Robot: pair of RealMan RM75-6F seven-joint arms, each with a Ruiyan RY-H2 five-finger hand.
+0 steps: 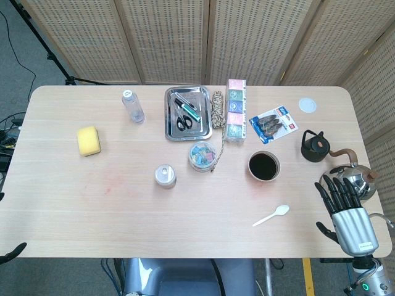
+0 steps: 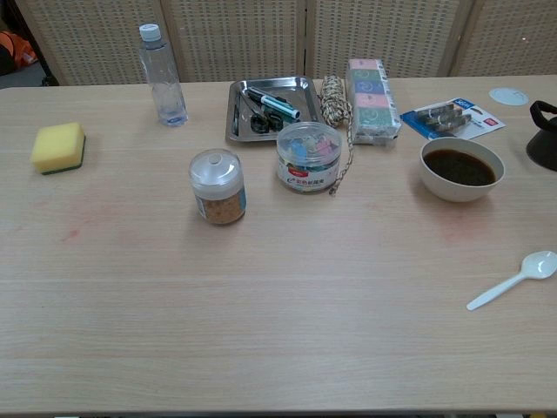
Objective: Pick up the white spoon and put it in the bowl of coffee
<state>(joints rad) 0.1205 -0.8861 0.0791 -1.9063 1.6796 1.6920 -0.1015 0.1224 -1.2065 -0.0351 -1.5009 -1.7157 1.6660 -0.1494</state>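
My right hand (image 1: 345,209) hovers empty, fingers spread, at three o'clock of the white spoon (image 1: 271,216), which lies flat at six o'clock of the bowl of coffee (image 1: 264,166). I should pinch the thin handle low. One spoon, one bowl. My left hand (image 1: 13,251) barely shows; cannot tell.
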